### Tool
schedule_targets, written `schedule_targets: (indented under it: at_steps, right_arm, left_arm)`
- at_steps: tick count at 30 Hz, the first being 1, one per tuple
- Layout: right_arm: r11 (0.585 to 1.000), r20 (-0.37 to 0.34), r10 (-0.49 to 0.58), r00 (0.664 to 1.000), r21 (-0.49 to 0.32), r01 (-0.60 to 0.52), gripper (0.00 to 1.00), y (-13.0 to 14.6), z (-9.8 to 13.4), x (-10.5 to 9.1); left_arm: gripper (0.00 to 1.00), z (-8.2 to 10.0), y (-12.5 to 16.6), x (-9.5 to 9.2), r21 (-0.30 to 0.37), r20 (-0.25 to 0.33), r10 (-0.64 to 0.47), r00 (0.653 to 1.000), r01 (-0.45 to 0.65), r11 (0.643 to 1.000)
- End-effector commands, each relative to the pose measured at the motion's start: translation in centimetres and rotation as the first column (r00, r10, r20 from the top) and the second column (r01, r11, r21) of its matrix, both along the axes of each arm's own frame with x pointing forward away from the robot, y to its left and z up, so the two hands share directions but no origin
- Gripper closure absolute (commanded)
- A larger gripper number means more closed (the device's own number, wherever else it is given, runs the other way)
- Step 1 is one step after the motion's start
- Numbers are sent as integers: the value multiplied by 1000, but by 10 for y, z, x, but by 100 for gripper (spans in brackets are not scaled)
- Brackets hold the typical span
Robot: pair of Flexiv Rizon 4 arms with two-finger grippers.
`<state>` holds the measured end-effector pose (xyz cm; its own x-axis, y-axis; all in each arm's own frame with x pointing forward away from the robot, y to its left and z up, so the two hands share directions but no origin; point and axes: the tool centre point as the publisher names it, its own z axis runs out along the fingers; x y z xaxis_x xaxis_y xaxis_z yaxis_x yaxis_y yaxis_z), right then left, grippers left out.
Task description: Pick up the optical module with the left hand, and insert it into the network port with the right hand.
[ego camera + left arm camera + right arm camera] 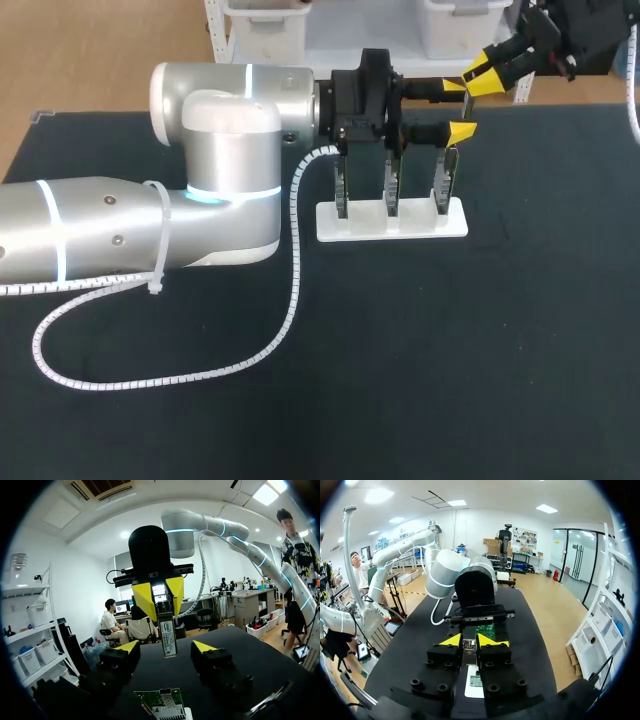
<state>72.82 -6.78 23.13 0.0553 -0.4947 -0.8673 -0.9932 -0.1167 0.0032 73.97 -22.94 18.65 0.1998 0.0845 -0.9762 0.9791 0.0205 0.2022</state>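
Slim silver optical module [168, 632], white-labelled, hangs upright in right claw [162, 609].

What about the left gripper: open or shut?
Open. The left gripper has its yellow fingertips wide apart, touching nothing; the optical module sits clamped in the right gripper.

Overhead, my left arm's black wrist [365, 95] hides the tops of the upright green circuit boards [443, 182]; their network ports are too small to tell, and my right arm [578, 35] is cut off.
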Motion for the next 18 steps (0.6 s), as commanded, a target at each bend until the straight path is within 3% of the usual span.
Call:
schedule_targets:
  at_steps: [1, 8, 11, 18]
  right_arm:
    - [1000, -1, 2, 1000, 1, -2, 100, 0, 0, 1]
    - [1000, -1, 2, 1000, 1, -2, 100, 0, 0, 1]
    - [1000, -1, 2, 1000, 1, -2, 100, 0, 0, 1]
    - [1000, -1, 2, 1000, 1, -2, 100, 0, 0, 1]
  left_arm:
    - [0, -1, 0, 0, -2, 1, 2, 1000, -2, 1000]
    - [0, -1, 0, 0, -2, 1, 2, 1000, -2, 1000]
    - [0, 0, 4, 5, 98, -45, 2, 999, 2, 995]
    - [0, 11, 25, -1, 220, -109, 23, 994, 2, 976]
